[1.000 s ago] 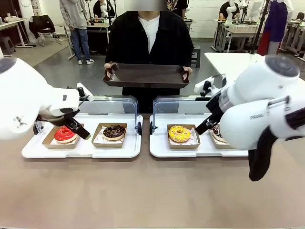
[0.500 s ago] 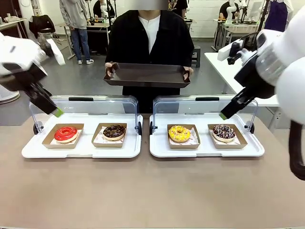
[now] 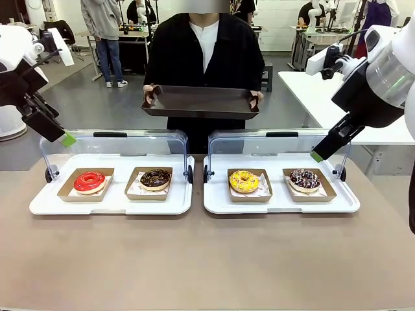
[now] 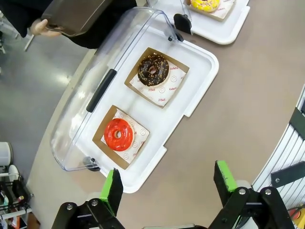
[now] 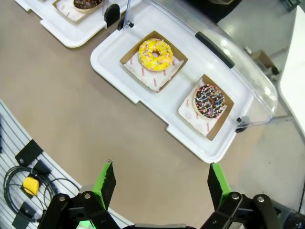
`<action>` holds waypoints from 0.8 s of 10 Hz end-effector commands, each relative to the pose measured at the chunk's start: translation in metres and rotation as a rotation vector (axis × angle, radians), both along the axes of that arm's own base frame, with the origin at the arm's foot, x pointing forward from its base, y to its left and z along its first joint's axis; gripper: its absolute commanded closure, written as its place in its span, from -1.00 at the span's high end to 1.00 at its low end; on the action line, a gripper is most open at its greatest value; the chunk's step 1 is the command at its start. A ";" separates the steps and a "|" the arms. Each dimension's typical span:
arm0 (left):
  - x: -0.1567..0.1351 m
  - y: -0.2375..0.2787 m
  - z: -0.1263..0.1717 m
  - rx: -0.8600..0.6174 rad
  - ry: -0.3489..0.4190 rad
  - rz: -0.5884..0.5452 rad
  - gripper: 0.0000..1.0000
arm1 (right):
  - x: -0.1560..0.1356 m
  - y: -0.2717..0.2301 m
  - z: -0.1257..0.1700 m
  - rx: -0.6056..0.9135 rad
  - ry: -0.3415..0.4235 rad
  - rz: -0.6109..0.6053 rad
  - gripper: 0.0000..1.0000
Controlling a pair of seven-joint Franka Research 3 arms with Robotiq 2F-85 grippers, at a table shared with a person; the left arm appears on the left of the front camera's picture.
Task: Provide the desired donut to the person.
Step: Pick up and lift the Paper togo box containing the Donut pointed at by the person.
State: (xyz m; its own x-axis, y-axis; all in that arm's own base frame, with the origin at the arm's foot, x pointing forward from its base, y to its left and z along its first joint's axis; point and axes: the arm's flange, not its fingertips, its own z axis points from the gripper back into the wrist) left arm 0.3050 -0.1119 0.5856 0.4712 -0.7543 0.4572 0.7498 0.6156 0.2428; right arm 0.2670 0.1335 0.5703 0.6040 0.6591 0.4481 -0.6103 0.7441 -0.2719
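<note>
Donuts [image 3: 244, 181] on white trays [image 3: 214, 206], lids [image 3: 123, 144] raised. Left claw [image 3: 67, 138] and right claw [image 3: 316, 155] wide open, empty, aloft. Choice unindicated: risk of wrong pick, or icing crushed by overclosing.

Before you, two white display trays [image 3: 117, 206] sit side by side on the tan worktop [image 3: 194, 259], their clear lids [image 3: 130, 144] tipped open at the far edge; a bystander in a grey hoodie [image 3: 100, 19] stands in the background.

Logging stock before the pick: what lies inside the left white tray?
A red-glazed donut and a chocolate donut, each on paper in a cardboard boat; the paper beneath them is covered.
</note>
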 end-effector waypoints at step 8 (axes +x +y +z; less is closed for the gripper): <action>0.063 0.089 0.053 -0.605 0.123 -0.517 1.00 | 0.086 -0.139 0.043 0.833 0.074 0.468 1.00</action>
